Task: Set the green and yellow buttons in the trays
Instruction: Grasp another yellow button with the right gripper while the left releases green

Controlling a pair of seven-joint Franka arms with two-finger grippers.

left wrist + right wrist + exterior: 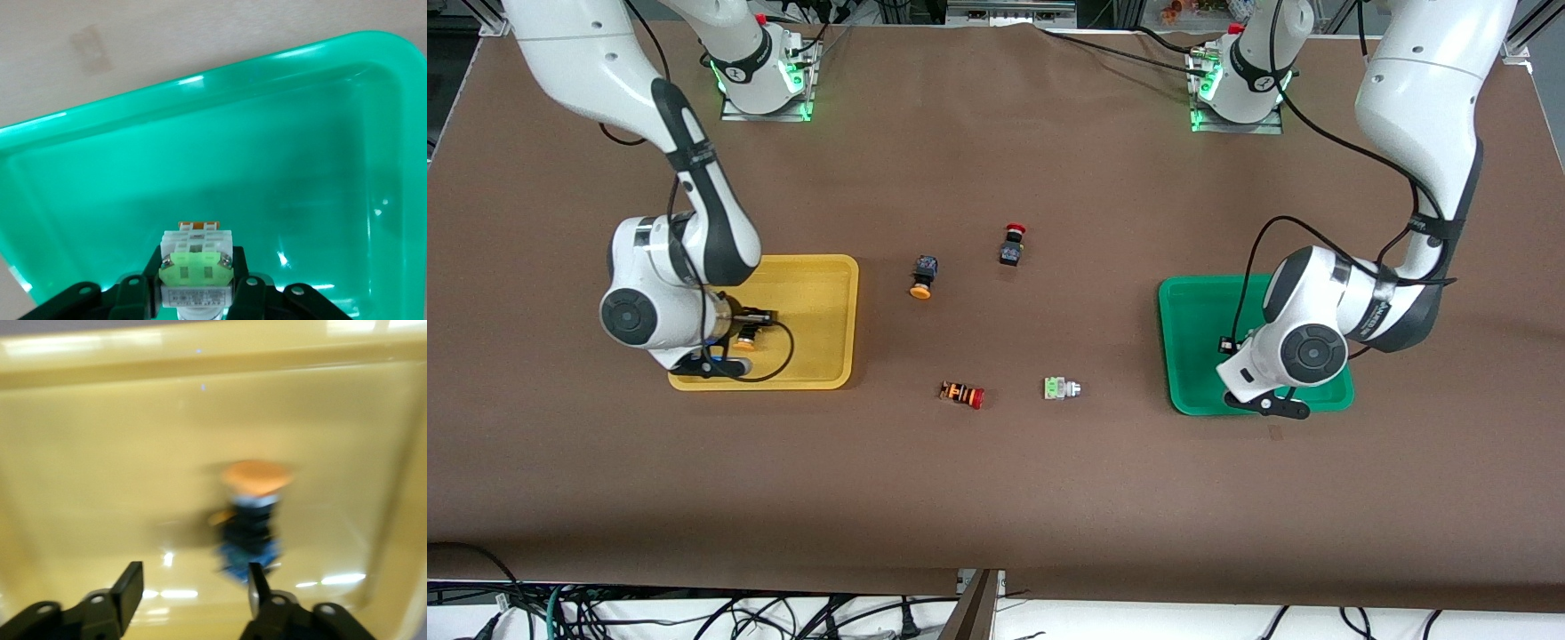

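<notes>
My left gripper is shut on a grey-white button with a green face and holds it low over the green tray, whose floor shows in the left wrist view. My right gripper is open over the yellow tray. A black button with an orange-yellow cap lies loose on that tray's floor, just ahead of the fingers. In the front view it shows under the right gripper. A second yellow-capped button and a second green-faced button lie on the brown table between the trays.
A black switch with a red cap lies mid-table, farther from the front camera than the loose buttons. An orange-and-black striped switch with a red cap lies beside the green-faced button, toward the right arm's end.
</notes>
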